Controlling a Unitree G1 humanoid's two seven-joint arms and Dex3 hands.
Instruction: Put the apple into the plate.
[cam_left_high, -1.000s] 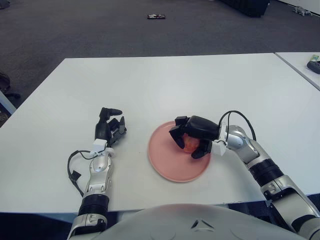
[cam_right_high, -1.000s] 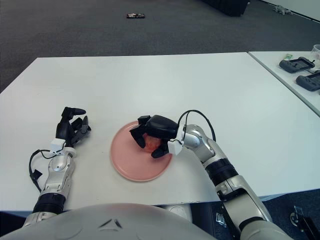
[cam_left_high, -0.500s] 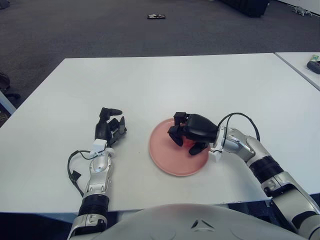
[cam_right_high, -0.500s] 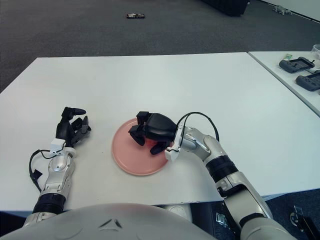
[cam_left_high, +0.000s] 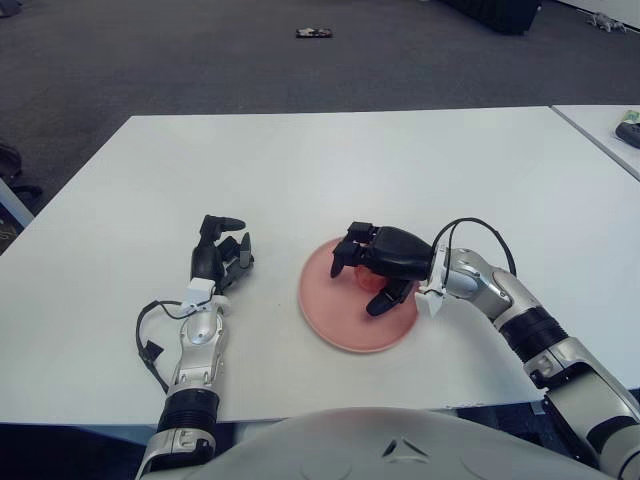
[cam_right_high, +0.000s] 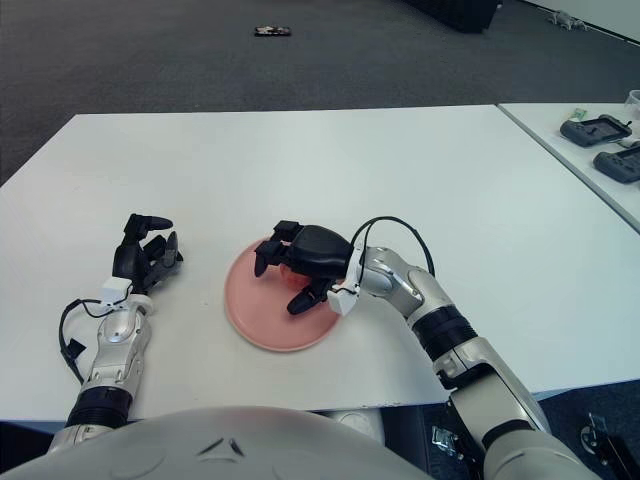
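- Right hand (cam_left_high: 385, 262) sits over the pink plate (cam_left_high: 330, 318), on the plate's far-right part. Palm faces down, wrist comes in from the right.
- Apple (cam_left_high: 374, 280): only a small reddish patch shows under the palm, inside the plate's rim. Whether it rests on the plate or hangs just above it cannot be told.
- Fingers (cam_left_high: 383, 298) of the right hand look spread around the apple rather than pressed tight; one dark finger points down toward the plate at the near side, the others reach out to the left. Judgement: a release in hand, but a firm grasp or none cannot be told for certain.
- Likely reason for the low, palm-down pose: the apple goes down with little drop, so it should not roll off the shallow plate.
- Left hand (cam_left_high: 218, 257) shows to the left of the plate, well apart from it, fingers loosely curled and holding nothing. It has no part in this step.
- Plate lies on the white surface (cam_left_high: 320, 170), near its front edge.
- View difference: the right eye view shows two dark devices (cam_right_high: 600, 128) on a neighbouring table at the far right; the left eye view cuts nearly all of this off. The apple shows as a reddish patch in both.
- Judgement: task near done; what is left is to lift the hand clear.
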